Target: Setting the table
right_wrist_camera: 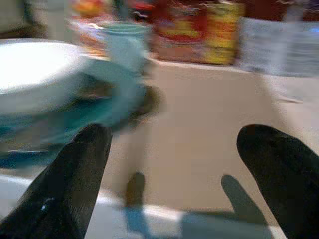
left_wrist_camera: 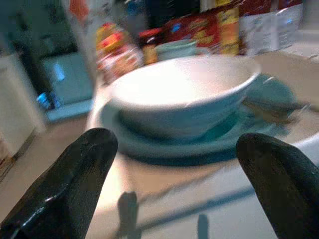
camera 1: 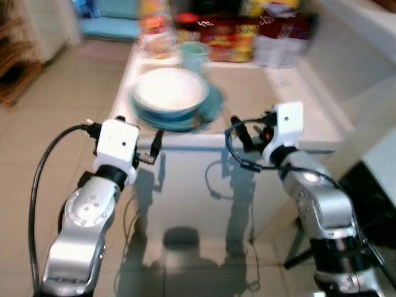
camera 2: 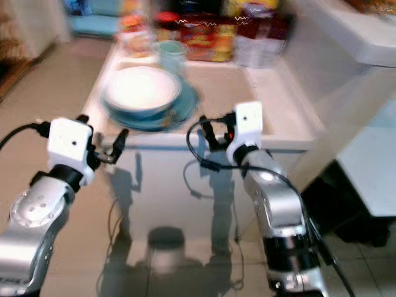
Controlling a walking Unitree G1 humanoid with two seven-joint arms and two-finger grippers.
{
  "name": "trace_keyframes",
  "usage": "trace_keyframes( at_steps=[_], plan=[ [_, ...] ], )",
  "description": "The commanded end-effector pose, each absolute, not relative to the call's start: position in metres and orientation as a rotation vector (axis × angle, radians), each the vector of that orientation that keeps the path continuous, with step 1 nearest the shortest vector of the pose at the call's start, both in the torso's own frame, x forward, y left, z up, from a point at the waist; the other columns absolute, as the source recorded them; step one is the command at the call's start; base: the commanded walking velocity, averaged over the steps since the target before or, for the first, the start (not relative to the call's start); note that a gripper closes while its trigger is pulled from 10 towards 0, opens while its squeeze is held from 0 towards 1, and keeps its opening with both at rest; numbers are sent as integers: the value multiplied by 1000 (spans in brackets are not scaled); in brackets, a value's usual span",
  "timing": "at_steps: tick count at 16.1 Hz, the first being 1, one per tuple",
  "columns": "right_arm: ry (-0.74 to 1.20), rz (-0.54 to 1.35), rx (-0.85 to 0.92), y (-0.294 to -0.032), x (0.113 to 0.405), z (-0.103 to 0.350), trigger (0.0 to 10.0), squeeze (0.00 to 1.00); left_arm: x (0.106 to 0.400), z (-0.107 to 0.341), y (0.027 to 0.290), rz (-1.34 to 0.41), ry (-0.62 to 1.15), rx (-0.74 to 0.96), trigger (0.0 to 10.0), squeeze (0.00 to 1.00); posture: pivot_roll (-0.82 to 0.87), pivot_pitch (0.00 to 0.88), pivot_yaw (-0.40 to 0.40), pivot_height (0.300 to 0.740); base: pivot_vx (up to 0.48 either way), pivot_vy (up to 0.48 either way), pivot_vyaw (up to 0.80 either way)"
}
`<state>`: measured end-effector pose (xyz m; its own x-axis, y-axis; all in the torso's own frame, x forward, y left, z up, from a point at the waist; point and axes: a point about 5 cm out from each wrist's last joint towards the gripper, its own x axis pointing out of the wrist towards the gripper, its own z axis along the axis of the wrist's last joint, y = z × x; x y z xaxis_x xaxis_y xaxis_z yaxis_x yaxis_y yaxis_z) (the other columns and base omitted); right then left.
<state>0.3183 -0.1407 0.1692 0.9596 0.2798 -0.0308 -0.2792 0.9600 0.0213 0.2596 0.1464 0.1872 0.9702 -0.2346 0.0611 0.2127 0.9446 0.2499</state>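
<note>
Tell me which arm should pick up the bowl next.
Left, probably. The left tool is open and points straight at the bowl on the plate; the right tool, also open, faces bare table beside it.

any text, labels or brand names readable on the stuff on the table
None can be read.
Red and yellow packages: printed, too blurred to read.
White packet: print too blurred to read.
Jar with red label: blurred.
Bowl, plate, cup: no lettering visible.
</note>
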Motion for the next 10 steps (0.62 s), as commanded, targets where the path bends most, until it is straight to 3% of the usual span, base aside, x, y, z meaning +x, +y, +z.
trace_keyframes(
  at_steps=[1,5,10],
  plan=[
    [32,272,22,-142,321,172,10000,0,257,191,146,-245,-115,248,10000,0,20,0,-93,740,368,0,0],
    [38,293,101,-148,331,185,10000,0,240,201,126,-477,-204,177,10000,0,26,0,-98,740,0,0,0],
    [88,306,98,-152,344,188,10000,0,233,198,120,-570,-181,179,10000,0,36,0,-106,740,0,0,0]
  ],
)
